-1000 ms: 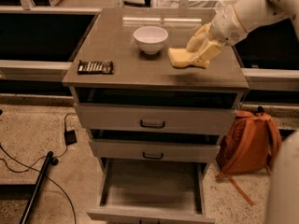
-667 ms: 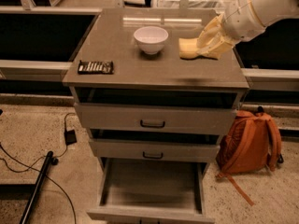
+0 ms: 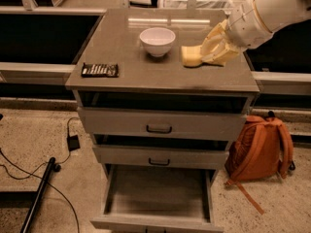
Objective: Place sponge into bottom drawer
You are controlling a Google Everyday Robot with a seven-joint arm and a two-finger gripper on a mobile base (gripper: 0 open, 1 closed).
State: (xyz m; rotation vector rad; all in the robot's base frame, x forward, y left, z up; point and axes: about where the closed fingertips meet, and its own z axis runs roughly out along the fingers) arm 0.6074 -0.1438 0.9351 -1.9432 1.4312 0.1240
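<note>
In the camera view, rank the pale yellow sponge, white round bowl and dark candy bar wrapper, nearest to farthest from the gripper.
The gripper is at the grey cabinet top's right side.
1. pale yellow sponge, in its grasp.
2. white round bowl, centre.
3. dark candy bar wrapper, front left.

The arm (image 3: 278, 8) reaches from upper right, gripper (image 3: 215, 48) clasping the sponge (image 3: 190, 57).

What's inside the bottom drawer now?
Only its bare floor shows in the open bottom drawer; its back is hidden under the middle drawer. The tool grips the sponge up above the cabinet top.
</note>
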